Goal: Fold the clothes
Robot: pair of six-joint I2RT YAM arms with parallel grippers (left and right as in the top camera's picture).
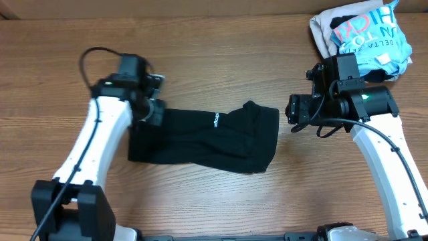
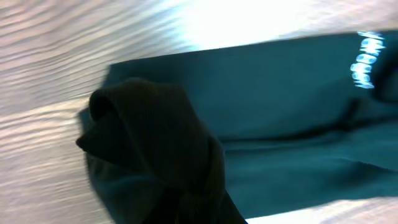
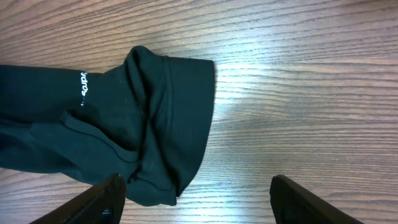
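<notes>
The black shirt point(image 1: 207, 139) lies folded into a long band across the middle of the wooden table, with small white lettering point(image 1: 217, 120) on top. My left gripper point(image 1: 148, 108) is at the shirt's left end and is shut on a bunched fold of the black fabric point(image 2: 155, 143), held lifted. My right gripper point(image 1: 294, 114) is open and empty, hovering just right of the shirt's right end. In the right wrist view the shirt's right end point(image 3: 161, 118) lies between and beyond my open fingers point(image 3: 196, 199).
A pile of other garments, light blue and white with pink lettering over beige point(image 1: 364, 33), sits at the table's back right corner behind my right arm. Bare wood point(image 1: 221, 53) lies behind the shirt.
</notes>
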